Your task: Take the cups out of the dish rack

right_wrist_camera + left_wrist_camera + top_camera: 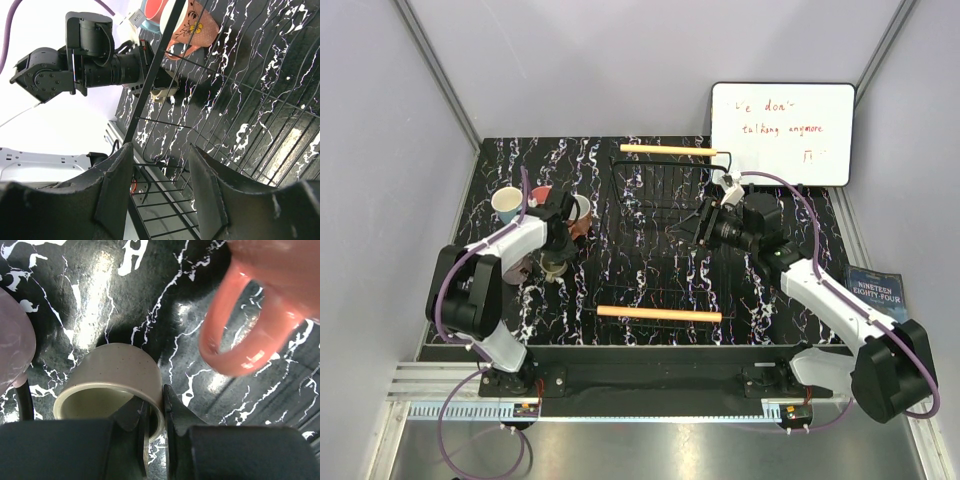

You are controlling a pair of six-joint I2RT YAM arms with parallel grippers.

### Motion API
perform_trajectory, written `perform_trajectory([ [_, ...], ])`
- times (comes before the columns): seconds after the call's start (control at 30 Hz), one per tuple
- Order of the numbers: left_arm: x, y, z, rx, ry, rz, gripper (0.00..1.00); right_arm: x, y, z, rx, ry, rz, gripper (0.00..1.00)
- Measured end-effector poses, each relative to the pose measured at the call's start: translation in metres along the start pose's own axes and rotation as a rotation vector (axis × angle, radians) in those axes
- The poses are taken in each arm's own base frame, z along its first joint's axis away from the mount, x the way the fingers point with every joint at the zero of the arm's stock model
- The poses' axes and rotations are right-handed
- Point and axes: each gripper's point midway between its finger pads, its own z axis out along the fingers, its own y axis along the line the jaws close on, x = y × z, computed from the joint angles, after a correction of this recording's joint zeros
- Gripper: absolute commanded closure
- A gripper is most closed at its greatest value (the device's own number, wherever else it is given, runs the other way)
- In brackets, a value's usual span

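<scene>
Black marbled tabletop [570, 300] | olive-grey mug [115, 375] left of dish rack [660, 215] | left end effector [154, 410] pinches its wall (one finger inside, likely for upright set-down) | right end effector [161, 170] wide, empty, at dish rack's right edge

left arm [470, 285] folded at frame left, forearm angled up toward centre-left. left end effector [152, 407] points down, fingers pinched on the wall of the olive-grey cup [115, 375], one inside, one outside. right arm [820, 290] stretched from lower right to centre. right end effector [160, 175] has its fingers spread apart.
</scene>
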Motion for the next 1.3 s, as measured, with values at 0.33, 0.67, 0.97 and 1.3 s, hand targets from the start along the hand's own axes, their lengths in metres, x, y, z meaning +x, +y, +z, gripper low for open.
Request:
perform_trajectory([
  [0.33,-0.001,0.002,0.005,-0.002,0.018,-0.023,0.76,0.001,-0.006,0.006,0.005,0.007,0.003,0.44],
  [0.67,-0.011,-0.004,-0.009,0.029,-0.016,-0.034,0.43,0.001,-0.006,0.007,0.003,0.005,0.001,0.44],
  [0.97,-0.041,-0.012,-0.065,0.106,-0.127,-0.051,0.28,0.0,-0.006,0.007,0.002,0.004,-0.011,0.44],
  [1.3,-0.06,-0.032,-0.199,0.297,-0.459,0.035,0.01,-0.005,-0.013,0.008,0.063,0.018,-0.052,0.41],
])
